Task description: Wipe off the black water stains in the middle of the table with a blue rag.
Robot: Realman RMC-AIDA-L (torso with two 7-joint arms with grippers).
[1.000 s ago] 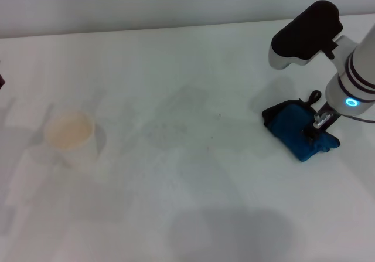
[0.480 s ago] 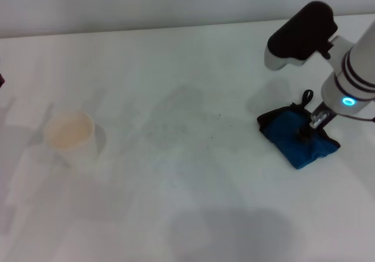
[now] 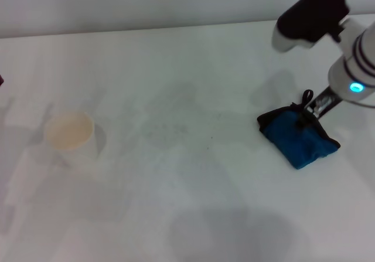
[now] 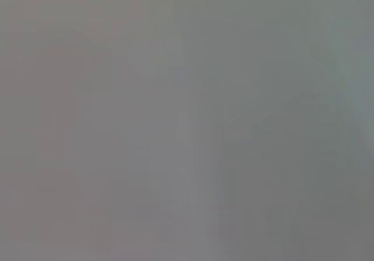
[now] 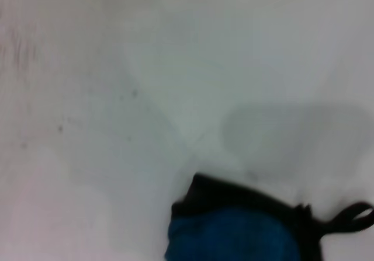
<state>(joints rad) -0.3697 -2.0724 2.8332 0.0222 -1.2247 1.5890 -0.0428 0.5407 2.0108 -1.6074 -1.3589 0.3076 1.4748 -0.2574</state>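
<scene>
White desk carrying a pale cup at left, a blue rag at right (faint dark specks lying between).

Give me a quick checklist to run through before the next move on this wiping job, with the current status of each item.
1. Big blotch gone: ok; only faint smears and tiny dark specks remain mid-table.
2. Blue rag set down: ok, flat on the table at the robot's right.
3. Right gripper clear of the rag: cannot tell; it sits at the rag's far edge by the black loop.
4. Pale cup undisturbed: ok, upright at the robot's left.
5. Left arm out of the way: ok, not visible in the head view.
</scene>
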